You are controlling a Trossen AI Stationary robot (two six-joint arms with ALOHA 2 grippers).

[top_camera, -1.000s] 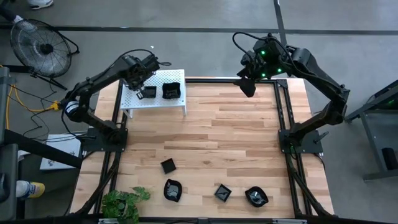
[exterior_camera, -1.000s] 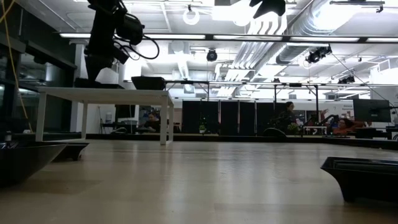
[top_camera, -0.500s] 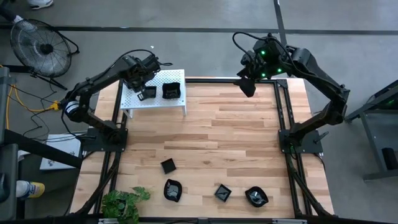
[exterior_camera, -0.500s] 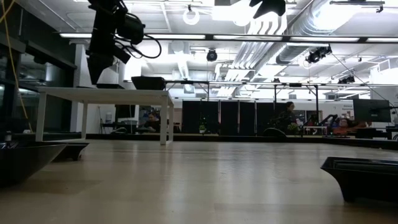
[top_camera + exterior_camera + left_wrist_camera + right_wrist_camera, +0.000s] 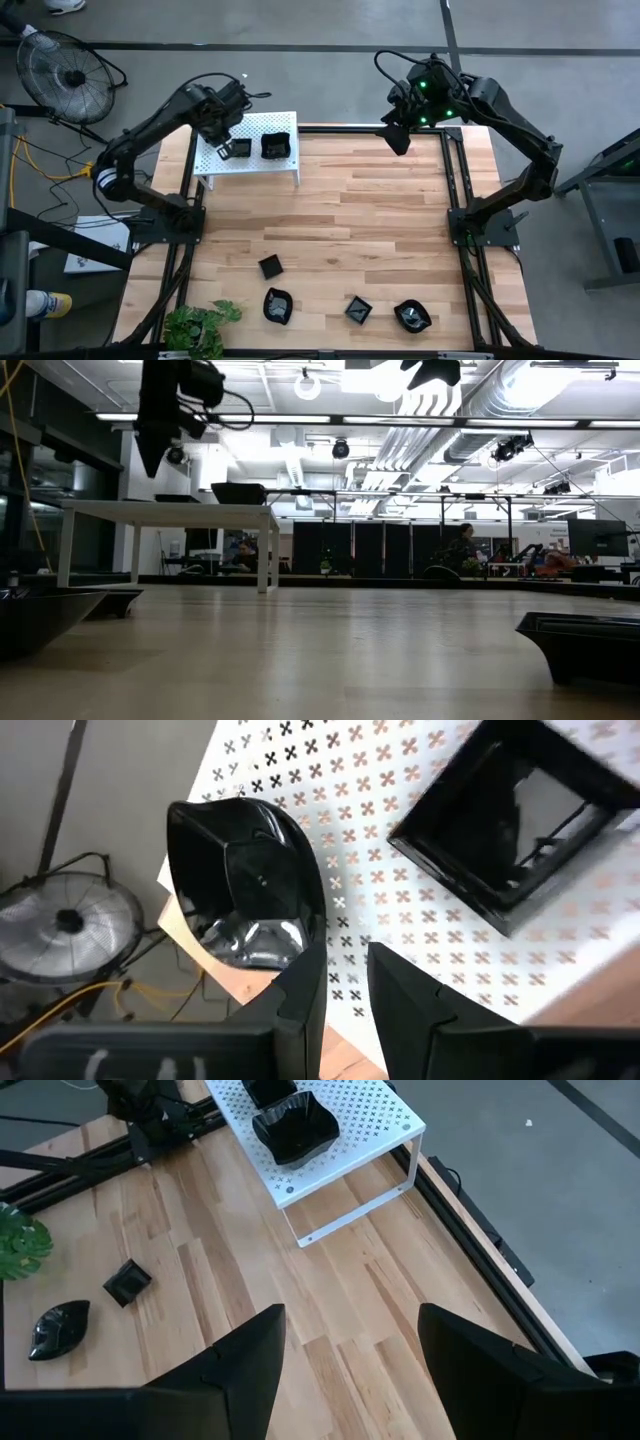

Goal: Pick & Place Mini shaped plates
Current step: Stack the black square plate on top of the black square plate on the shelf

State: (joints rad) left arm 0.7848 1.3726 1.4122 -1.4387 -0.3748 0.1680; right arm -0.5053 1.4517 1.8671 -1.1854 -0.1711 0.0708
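The left gripper (image 5: 345, 982) hovers above the white perforated shelf (image 5: 252, 160), fingers slightly apart and empty, beside two black mini plates (image 5: 240, 148) resting there. The right gripper (image 5: 345, 1350) waits half open over the table's (image 5: 380, 220) far edge; four more plates (image 5: 277, 305) lie along its near edge.

overhead looks down, low looks level, wrists close, sharing shelf (image 5: 250, 150)

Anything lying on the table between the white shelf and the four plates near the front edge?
No. In the high view, bare wood runs from the white shelf to the row of plates; no object sits between.
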